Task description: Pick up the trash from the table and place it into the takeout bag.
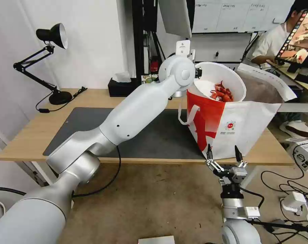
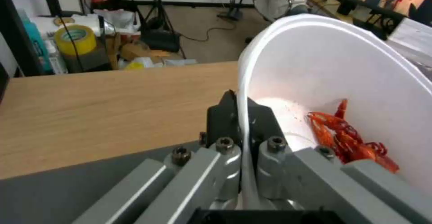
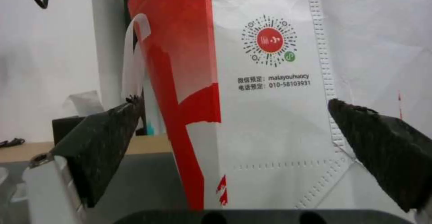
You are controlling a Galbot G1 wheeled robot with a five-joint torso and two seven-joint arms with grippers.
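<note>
Bowl [image 1: 225, 76]: smooth white plastic. Bag [image 1: 242, 130]: matt nonwoven cloth, stitched seams. Table [image 1: 32, 135]: light wood; mat [image 1: 79, 122] matt grey.

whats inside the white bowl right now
Red shells lie against one side of the white bowl, which the left claw grips by its rim. What shows of the rest of the inside is bare but for a few specks.

1. Head view: high, looks forward and down over the table [image 1: 32, 139], takeout bag [image 1: 248, 125] at right
2. Left wrist view: looks along the left gripper [image 2: 245, 122], very close on the white bowl [image 2: 360, 68] rim, tabletop and room floor beyond
3. Right wrist view: low, faces the bag's side close up, between the right gripper [image 3: 234, 149] fingers
4. Shared: bag in head and right wrist views; bowl in head and left wrist views
</note>
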